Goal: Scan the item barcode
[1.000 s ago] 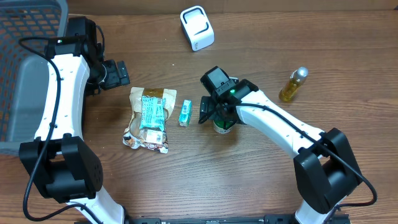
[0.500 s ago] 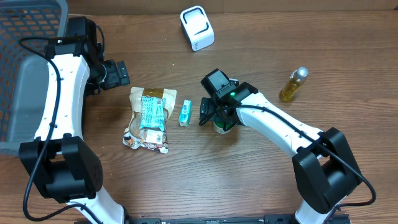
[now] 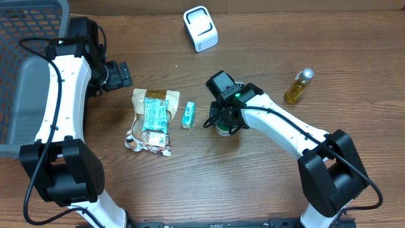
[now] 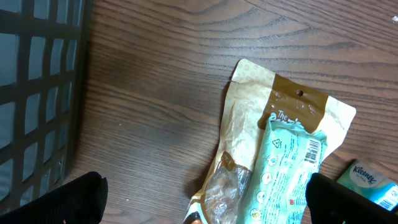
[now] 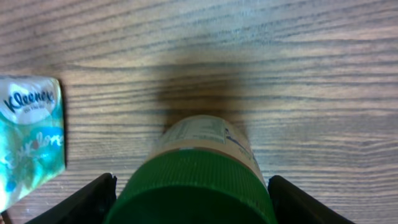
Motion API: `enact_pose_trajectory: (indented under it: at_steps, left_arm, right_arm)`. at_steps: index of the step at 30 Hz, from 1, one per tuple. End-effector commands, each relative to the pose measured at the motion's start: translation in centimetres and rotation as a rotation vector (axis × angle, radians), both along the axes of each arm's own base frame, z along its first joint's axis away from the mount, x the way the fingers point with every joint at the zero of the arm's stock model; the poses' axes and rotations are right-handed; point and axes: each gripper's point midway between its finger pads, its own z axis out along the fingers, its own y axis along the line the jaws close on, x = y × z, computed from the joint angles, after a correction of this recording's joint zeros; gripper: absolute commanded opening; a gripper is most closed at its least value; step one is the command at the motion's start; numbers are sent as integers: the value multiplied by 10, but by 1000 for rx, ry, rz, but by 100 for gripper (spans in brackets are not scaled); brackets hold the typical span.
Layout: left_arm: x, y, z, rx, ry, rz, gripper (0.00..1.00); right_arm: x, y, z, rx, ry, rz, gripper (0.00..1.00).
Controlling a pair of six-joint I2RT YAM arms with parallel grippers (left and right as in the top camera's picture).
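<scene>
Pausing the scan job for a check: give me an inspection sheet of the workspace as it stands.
Surface: wooden table, brown grain.
Job's things: green-lidded jar upright under the right arm; white scanner near the far edge.
Clutter: Kleenex pack beside the jar; brown pouch with a teal packet on it; yellow bottle off to the right.
End effectors: left end effector open, empty; right end effector has a finger on each side of the jar's lid, contact unclear.
Cables: black cables along both arms, no snag seen.
Surroundings: gray basket at the left edge.
</scene>
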Motion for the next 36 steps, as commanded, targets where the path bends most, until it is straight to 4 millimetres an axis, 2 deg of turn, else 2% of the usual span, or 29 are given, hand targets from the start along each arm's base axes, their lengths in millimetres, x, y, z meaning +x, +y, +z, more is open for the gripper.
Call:
enact_pose_trajectory:
  at_steps: [1, 5, 13, 16, 19, 21, 23, 26, 36]
  left_arm:
    - [-1, -4, 1, -4, -3, -23, 100]
    - [-1, -4, 1, -4, -3, -23, 99]
    - [-1, -4, 1, -4, -3, -23, 100]
    - [-1, -4, 1, -4, -3, -23, 99]
    - [-1, -4, 1, -4, -3, -23, 100]
    - [-1, -4, 1, -4, -3, -23, 100]
    - [-1, -4, 1, -4, -3, -23, 100]
    - [-1, -4, 1, -4, -3, -23, 100]
    - [-1, -4, 1, -4, -3, -23, 100]
  right_arm:
    - [-11, 7, -3, 52, 56, 10, 70]
    - [-20, 4, -4, 43, 97, 10, 65]
    - [-40, -9, -7, -5, 183, -33, 66]
    - [-37, -8, -6, 0, 172, -28, 72]
    - [-30, -2, -6, 18, 139, 8, 73]
    - [-28, -1, -5, 24, 130, 10, 79]
    - [-28, -1, -5, 23, 131, 10, 89]
    - [-31, -3, -6, 15, 145, 8, 96]
    - [-39, -9, -16, 4, 169, -27, 96]
